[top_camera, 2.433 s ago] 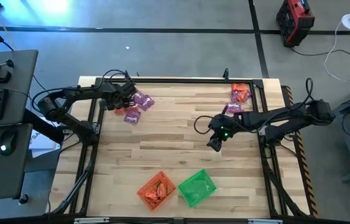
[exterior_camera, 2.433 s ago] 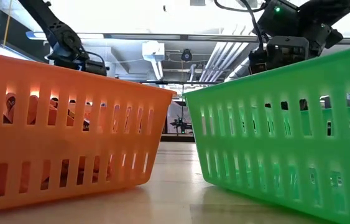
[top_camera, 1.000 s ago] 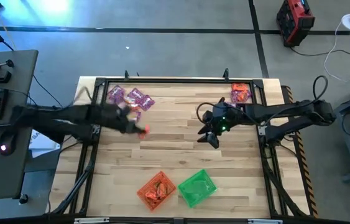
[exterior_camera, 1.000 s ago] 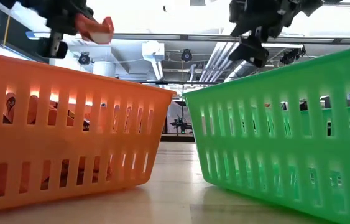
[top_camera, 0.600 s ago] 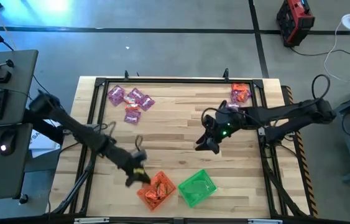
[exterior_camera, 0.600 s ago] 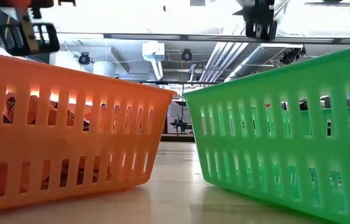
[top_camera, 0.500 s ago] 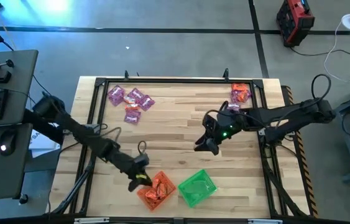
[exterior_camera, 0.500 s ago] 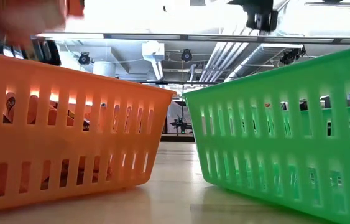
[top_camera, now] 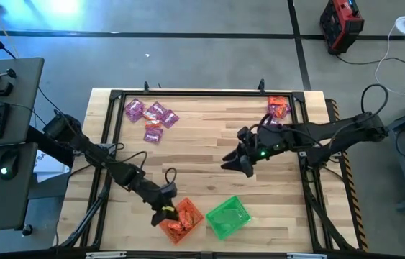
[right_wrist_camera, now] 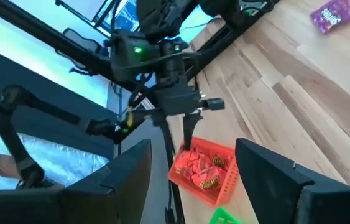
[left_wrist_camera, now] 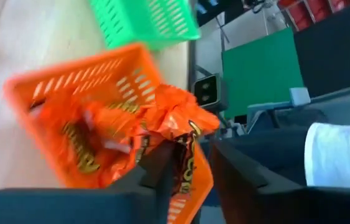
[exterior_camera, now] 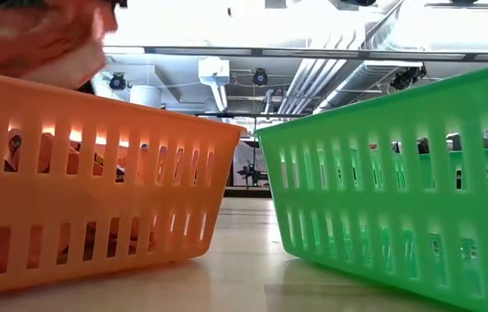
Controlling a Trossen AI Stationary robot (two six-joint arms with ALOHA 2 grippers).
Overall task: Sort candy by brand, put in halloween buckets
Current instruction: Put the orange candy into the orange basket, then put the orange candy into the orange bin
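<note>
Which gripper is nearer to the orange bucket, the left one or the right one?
Left. The left gripper, holding an orange candy, is at the orange bucket; the right gripper hangs far off, open.

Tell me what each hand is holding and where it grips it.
The left hand pinches an orange-red candy packet by its edge, above the orange bucket. The right hand is open, holding nothing.

Count of items on the wooden table (top_camera: 209, 155):

Slotted translucent plastic buckets: two, one orange (top_camera: 181, 221) and one bright green (top_camera: 228, 217).

Loose purple foil candy packets (top_camera: 160, 115): four at the far left, and one more at the far right partly hidden by the arm.

Loose orange-red foil candy packets: one at far left (top_camera: 152, 134); a small cluster at far right (top_camera: 278, 108), number unclear.

Orange-red packets inside the orange bucket: several, not countable.

Dark two-finger arms: two.
</note>
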